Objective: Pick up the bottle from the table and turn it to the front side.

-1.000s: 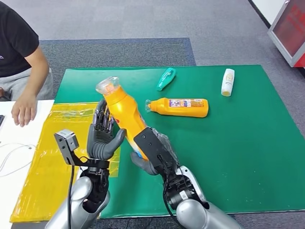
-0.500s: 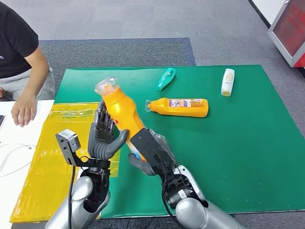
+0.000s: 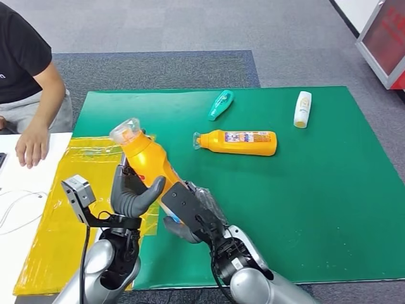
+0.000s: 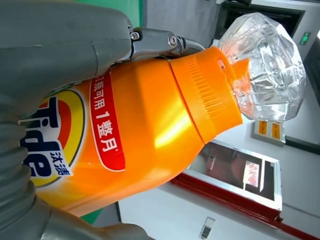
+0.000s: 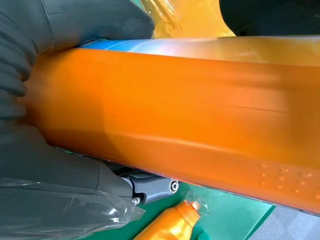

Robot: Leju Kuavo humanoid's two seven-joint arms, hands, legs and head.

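Both hands, left hand and right hand, grip orange bottle

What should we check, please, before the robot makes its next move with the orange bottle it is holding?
1. Right hand holds the lower body of the held orange bottle: ok.
2. Left hand wraps the bottle's middle: ok.
3. Clear cap seated on the neck: ok.
4. Tide label faces the left wrist camera; front facing the required way: cannot tell.
5. Second orange bottle, teal bottle and white bottle lie apart on the green mat: ok.
6. Person's hand rests away from the robot's hands: ok.
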